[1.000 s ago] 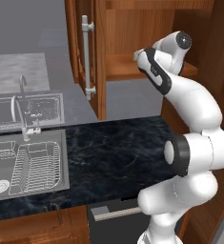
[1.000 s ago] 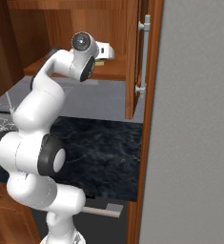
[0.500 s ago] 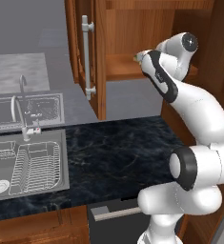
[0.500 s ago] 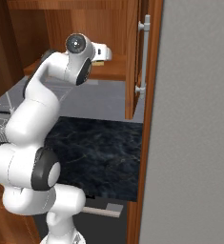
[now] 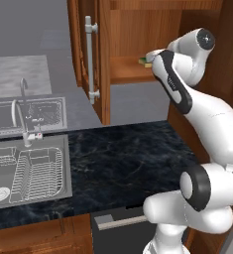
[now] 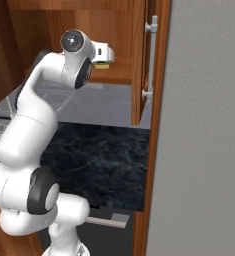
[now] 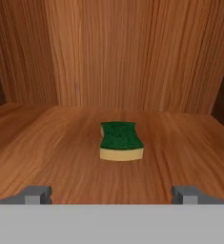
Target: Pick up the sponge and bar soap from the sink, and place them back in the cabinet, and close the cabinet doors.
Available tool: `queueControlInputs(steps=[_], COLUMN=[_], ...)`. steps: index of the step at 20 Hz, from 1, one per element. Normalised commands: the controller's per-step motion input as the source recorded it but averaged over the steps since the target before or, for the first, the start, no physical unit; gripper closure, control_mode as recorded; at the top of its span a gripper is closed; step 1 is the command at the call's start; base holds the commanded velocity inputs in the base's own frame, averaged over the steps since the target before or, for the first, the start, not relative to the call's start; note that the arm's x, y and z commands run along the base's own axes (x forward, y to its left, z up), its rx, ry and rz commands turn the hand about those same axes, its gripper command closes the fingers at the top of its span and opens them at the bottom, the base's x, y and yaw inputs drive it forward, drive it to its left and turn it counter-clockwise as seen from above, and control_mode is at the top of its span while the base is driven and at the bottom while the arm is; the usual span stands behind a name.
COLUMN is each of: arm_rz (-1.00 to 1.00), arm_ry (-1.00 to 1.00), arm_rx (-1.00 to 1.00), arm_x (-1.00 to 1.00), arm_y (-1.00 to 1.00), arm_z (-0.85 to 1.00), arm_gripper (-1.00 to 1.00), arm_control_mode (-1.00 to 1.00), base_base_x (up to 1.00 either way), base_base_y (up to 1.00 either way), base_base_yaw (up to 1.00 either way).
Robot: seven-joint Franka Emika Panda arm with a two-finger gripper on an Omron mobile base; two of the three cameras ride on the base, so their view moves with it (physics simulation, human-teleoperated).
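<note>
The sponge (image 7: pixel 121 139), dark green on top with a yellowish edge, lies flat on the wooden shelf of the cabinet (image 7: pixel 51 157). My gripper (image 7: pixel 111 195) is open, its two fingertips (image 7: pixel 37 194) spread wide on the near side of the sponge and not touching it. From the base views the hand (image 5: pixel 155 55) hovers at the shelf's front edge with the sponge (image 5: pixel 145 61) (image 6: pixel 103 65) just beyond it. Both cabinet doors (image 5: pixel 90 54) (image 6: pixel 141 60) stand open. The sink (image 5: pixel 38 173) sits at the lower left; the bar soap is out of view.
A faucet (image 5: pixel 24 116) rises behind the sink. Dark marble counter (image 5: pixel 128 158) runs below the cabinet. A dark drawer with a silver handle (image 5: pixel 120 221) sits under the counter. The open doors' silver bar handles (image 5: pixel 90 59) (image 6: pixel 150 60) flank my arm.
My arm's elbow and wrist have swung a little to the right in the left base view. The hand has drawn back toward the shelf edge and the jaws stay open.
</note>
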Motion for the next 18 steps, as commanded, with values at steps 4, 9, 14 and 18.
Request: queueControlInputs(steps=[4, 9, 14, 18], arm_rz=[0.0, -0.03, -0.04, -0.04], arm_ry=[0.08, 0.11, 0.14, 0.14], arm_rx=[0.0, 0.0, 0.0, 0.0], arm_x=[-0.51, -0.6, -0.62, -0.61], arm_y=[0.0, 0.0, 0.0, 0.0], arm_z=[0.14, 0.15, 0.14, 0.08], arm_gripper=[-1.0, -1.0, -1.0, -1.0], arm_control_mode=[-1.0, -1.0, -1.0, -1.0], base_base_x=[0.0, 0.0, 0.0, 0.0], base_base_y=[0.0, 0.0, 0.0, 0.0], base_base_yaw=[0.0, 0.0, 0.0, 0.0])
